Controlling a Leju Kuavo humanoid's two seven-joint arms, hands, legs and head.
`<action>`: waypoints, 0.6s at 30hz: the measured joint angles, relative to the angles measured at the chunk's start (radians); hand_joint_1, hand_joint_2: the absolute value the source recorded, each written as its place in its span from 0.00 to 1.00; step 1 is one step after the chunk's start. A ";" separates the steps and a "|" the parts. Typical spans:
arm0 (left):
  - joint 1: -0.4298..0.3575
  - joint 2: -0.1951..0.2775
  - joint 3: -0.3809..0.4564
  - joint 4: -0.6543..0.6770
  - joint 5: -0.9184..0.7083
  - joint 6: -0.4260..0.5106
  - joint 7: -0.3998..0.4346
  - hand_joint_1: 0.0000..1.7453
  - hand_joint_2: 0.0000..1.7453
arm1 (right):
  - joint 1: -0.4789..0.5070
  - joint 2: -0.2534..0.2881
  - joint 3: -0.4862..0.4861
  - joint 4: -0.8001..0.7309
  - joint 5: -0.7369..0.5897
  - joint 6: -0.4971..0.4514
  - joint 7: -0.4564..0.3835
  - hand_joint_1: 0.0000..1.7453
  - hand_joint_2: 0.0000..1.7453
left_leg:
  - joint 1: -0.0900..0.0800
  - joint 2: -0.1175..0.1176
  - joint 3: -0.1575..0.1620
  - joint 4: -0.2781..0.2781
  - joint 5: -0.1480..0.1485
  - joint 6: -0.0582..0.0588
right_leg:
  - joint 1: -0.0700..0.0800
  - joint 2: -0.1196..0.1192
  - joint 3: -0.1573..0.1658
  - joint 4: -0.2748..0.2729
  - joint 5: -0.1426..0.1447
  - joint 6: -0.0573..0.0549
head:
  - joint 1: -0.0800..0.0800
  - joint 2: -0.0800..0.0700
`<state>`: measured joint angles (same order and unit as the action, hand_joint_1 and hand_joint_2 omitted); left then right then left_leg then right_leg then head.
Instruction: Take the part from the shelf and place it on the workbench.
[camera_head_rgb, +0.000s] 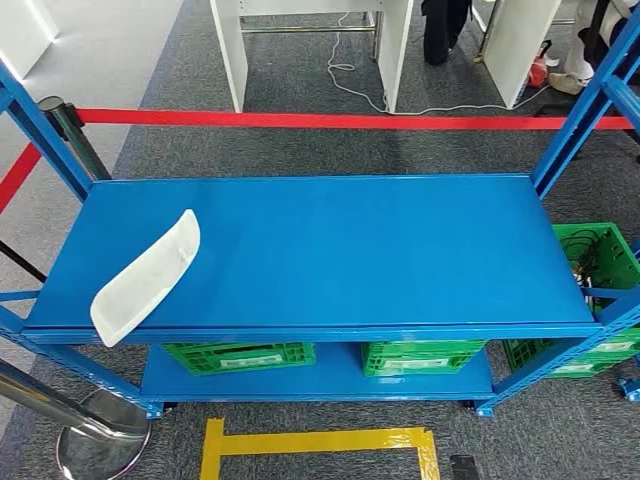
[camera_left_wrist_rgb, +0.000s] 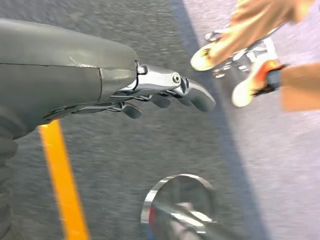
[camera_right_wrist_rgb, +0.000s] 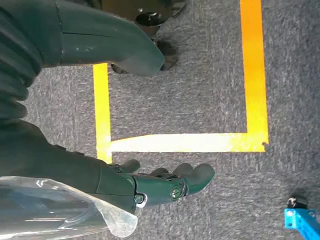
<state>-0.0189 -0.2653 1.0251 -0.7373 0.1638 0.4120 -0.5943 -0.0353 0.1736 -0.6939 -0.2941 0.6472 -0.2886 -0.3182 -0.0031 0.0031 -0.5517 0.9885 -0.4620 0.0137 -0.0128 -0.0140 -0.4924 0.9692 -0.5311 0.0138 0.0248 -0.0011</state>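
Looking down from the head view, we see the part (camera_head_rgb: 147, 277), a long white curved piece, lying on the top board of the blue shelf (camera_head_rgb: 340, 250) near its front left corner; its long axis runs aslant, the rounded end pointing toward about 1 o'clock into the shelf and the wider end toward 7 o'clock, reaching the front edge; nothing lies on it or beside it on the board.

Below the board, green crates (camera_head_rgb: 240, 356) sit on the lower level, and another green crate (camera_head_rgb: 596, 262) stands past the shelf's right end at 3 o'clock; a red barrier strap (camera_head_rgb: 340, 120) crosses behind the shelf at 12 o'clock, and its chrome post base (camera_head_rgb: 102, 440) stands on the carpet at 7 o'clock; yellow floor tape (camera_head_rgb: 317, 440) marks a box at 6 o'clock.

Our left hand (camera_left_wrist_rgb: 166, 92) hangs over the grey carpet, fingers stretched out and slightly apart, holding nothing; a person's blurred feet (camera_left_wrist_rgb: 241, 65) are beyond it.

Our right hand (camera_right_wrist_rgb: 166, 182) likewise hangs over the carpet by the yellow tape, fingers extended and empty.
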 joint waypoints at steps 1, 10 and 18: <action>0.001 -0.001 0.007 -0.021 -0.001 -0.005 -0.001 0.00 1.00 | 0.001 0.000 -0.003 0.000 0.000 -0.001 0.000 0.00 1.00 | 0.000 0.000 0.000 0.000 0.000 0.000 | 0.000 0.000 0.000 0.000 0.000 0.000 | 0.000 0.000; 0.018 -0.021 0.092 -0.347 -0.044 -0.104 -0.008 0.00 1.00 | 0.016 0.000 -0.034 0.000 0.019 -0.016 0.001 0.00 1.00 | 0.000 0.000 0.000 0.000 0.000 0.000 | 0.000 0.000 0.000 0.000 0.000 0.000 | 0.000 0.000; 0.078 -0.042 0.066 -0.637 -0.080 -0.160 -0.012 0.00 1.00 | 0.023 0.000 -0.059 0.001 0.042 -0.023 0.011 0.00 1.00 | 0.000 0.001 0.000 0.000 0.000 0.000 | 0.000 0.000 -0.001 0.000 0.000 0.000 | 0.000 0.000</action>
<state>0.0590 -0.3072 1.0909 -1.3740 0.0836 0.2523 -0.6062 -0.0122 0.1736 -0.7526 -0.2932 0.6891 -0.3118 -0.3070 -0.0032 0.0038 -0.5520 0.9886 -0.4620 0.0137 -0.0130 -0.0138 -0.4933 0.9691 -0.5311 0.0138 0.0248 -0.0011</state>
